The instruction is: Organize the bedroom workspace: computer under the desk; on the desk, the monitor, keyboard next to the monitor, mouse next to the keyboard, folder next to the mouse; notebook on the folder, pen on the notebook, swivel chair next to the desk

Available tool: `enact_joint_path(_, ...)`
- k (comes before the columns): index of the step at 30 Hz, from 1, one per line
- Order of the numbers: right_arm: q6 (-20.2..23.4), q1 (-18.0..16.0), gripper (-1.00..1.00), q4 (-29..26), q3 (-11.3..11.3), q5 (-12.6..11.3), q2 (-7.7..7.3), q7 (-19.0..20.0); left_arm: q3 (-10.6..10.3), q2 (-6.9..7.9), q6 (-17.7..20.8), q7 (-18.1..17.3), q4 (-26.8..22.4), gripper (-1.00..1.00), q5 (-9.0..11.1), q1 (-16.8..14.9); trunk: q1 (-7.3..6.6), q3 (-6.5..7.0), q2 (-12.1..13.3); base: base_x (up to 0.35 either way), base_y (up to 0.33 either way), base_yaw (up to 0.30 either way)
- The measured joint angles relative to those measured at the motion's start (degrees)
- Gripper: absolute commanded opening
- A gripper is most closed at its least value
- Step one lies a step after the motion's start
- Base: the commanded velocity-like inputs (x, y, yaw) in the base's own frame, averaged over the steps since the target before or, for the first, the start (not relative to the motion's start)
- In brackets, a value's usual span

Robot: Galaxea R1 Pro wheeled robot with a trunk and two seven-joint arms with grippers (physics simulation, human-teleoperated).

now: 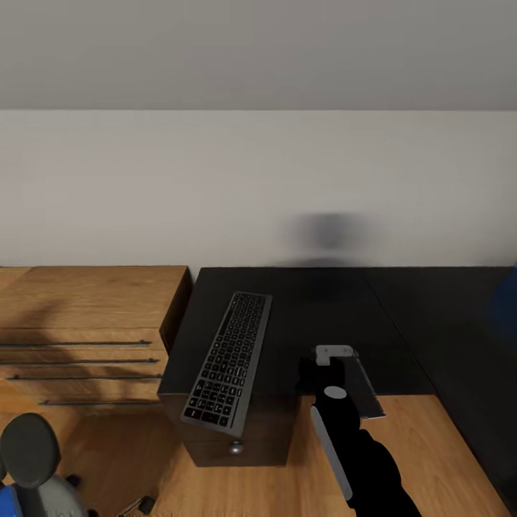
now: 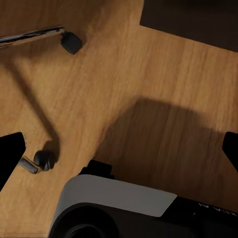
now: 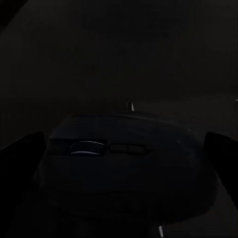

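Nearest the robot, the swivel chair sits at the lower left of the head view, on the wood floor and well apart from the work, with a sliver of blue at its seat edge that is probably the folder. The left wrist view looks down on chair casters and that floor; the left gripper has its fingers spread wide, holding nothing.

Further in, the right gripper reaches over the front edge of the desk. In the right wrist view a dark mouse lies between the fingers, which flank it on both sides; whether they press on it or stand just clear I cannot tell in the gloom. The keyboard lies aslant on the surface, its near end jutting over the front edge.

The step in hand looks to be placing the mouse beside the keyboard. Next comes a gentle release and a straight lift away, without nudging it
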Motion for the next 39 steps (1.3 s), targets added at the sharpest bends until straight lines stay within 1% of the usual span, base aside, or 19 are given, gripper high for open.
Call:
enact_joint_path(5, 0.0, 0.1, -1.0, 0.1, 0.9, 0.0, -0.04, 0.1, 0.0, 0.0, 0.0, 0.0, 0.0, 1.0, 0.0, 0.0, 0.0, -0.3, 0.0, 0.0, 0.0, 0.221)
enact_joint_path(8, -0.2, 0.3, -1.0, 0.8, 2.1, 0.0, -0.05, 0.1, 0.0, 0.0, -0.1, 0.0, 0.0, 1.0, 0.0, 0.0, 0.0, -0.48, 0.0, 0.0, 0.0, 0.209)
enact_joint_path(11, -1.2, 0.3, -1.0, 1.2, 2.6, 0.1, -0.09, 0.1, 0.0, 0.0, -0.1, 0.0, 0.0, 1.0, 0.0, 0.0, 0.0, -0.62, 0.0, 0.0, 0.0, 0.102)
enact_joint_path(17, -2.8, 0.4, -1.0, 3.0, 2.7, 0.3, -0.38, 0.1, 0.0, 0.0, -0.1, 0.0, 0.0, 1.0, 0.0, 0.0, -0.01, -0.69, 0.0, 0.04, 0.0, 0.021)
enact_joint_path(22, -7.7, 0.4, -1.0, 5.6, 2.8, 0.4, -1.08, 0.0, 0.0, 0.0, -0.1, 0.0, 0.0, 1.0, 0.0, 0.0, -0.02, -0.69, 0.0, 0.207, 0.0, 0.002)
enact_joint_path(24, -8.7, 0.4, -1.0, 6.1, 2.8, 0.4, -1.2, 0.0, 0.0, 0.0, -0.1, 0.0, 0.0, 1.0, 0.0, 0.0, -0.01, -0.69, 0.0, 0.079, 0.0, 0.0)
enact_joint_path(28, -9.4, 0.4, -1.0, 7.1, 2.8, 0.4, -1.2, 0.1, 0.0, 0.0, -0.1, 0.0, 0.0, 1.0, 0.0, 0.0, 0.0, -0.69, 0.0, 0.023, 0.0, 0.0)
enact_joint_path(32, -9.6, 0.4, -1.0, 10.1, 2.9, 0.5, -1.13, 0.1, 0.0, 0.0, -0.1, 0.0, 0.0, 1.0, 0.0, 0.0, 0.0, -0.69, 0.0, 0.005, 0.0, 0.0)
enact_joint_path(33, -9.8, 0.3, -1.0, 10.3, 3.0, 0.9, -1.11, 0.1, 0.0, 0.0, -0.2, 0.0, 0.0, 1.0, 0.0, 0.0, 0.0, -0.69, 0.0, 0.001, 0.0, 0.0)
enact_joint_path(39, -11.9, 0.3, -1.0, 11.3, 3.0, 1.1, -1.09, 0.0, 0.2, 0.0, -0.2, 0.1, 0.0, 1.0, 0.1, 0.0, -0.01, -0.69, 0.0, 0.0, 0.0, 0.0)
